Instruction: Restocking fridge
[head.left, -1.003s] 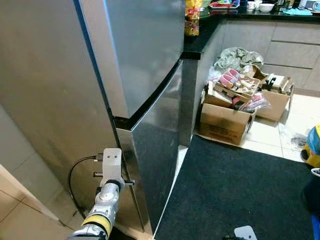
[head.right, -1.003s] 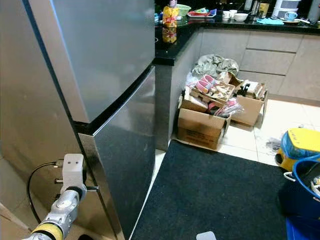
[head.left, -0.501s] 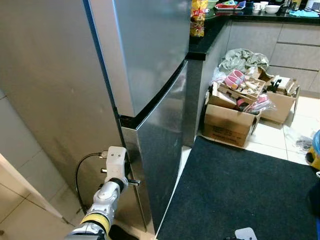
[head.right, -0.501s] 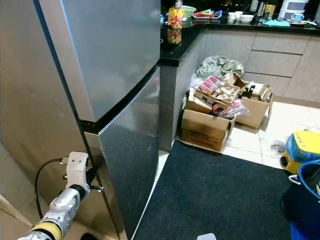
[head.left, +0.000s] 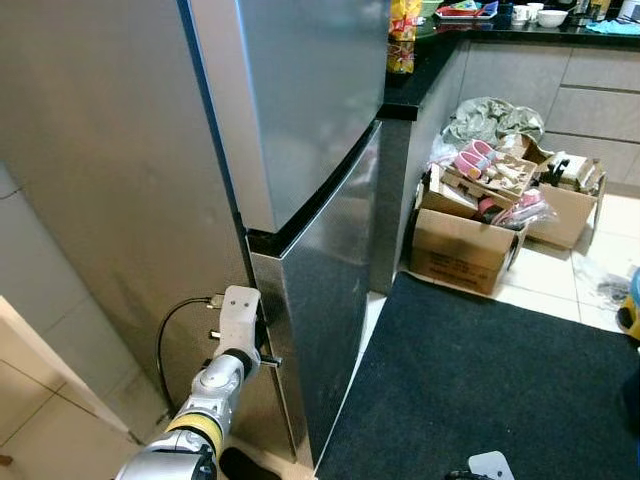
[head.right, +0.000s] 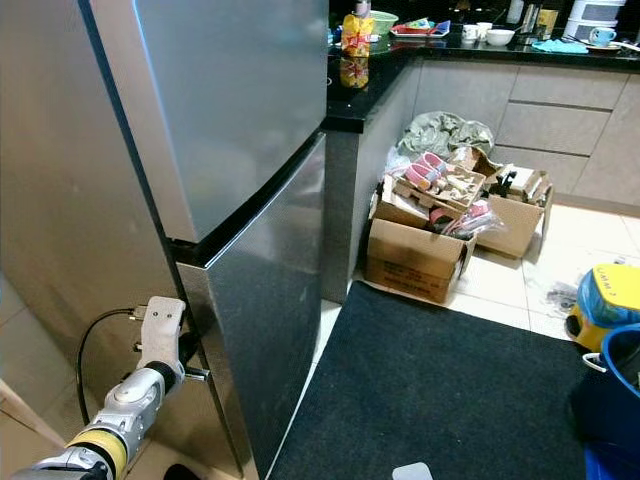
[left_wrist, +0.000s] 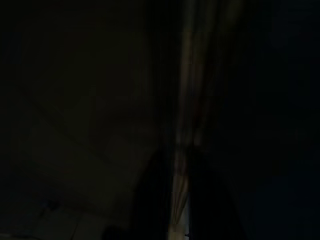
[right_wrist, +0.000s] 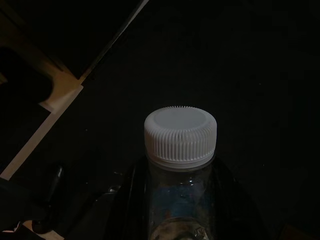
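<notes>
The steel fridge stands shut, with its upper door (head.left: 300, 90) above its lower door (head.left: 320, 300). My left gripper (head.left: 258, 340) is pressed against the left edge of the lower door, just below the dark gap between the doors. The left wrist view is very dark, with the gripper (left_wrist: 175, 165) up against a pale vertical strip. My right gripper (right_wrist: 180, 210) is shut on a clear bottle (right_wrist: 180, 200) with a white ribbed cap (right_wrist: 180, 135), hanging over dark floor.
A black mat (head.left: 480, 380) lies in front of the fridge. Open cardboard boxes (head.left: 460, 240) full of clutter stand by the dark counter (head.left: 420, 60). A yellow item (head.right: 600, 300) and a blue bucket (head.right: 610, 380) sit at the right. A black cable (head.left: 165, 340) loops from my left wrist.
The head camera has shifted a little, so the fridge sits further right in view. My left gripper stays at the lower door's edge.
</notes>
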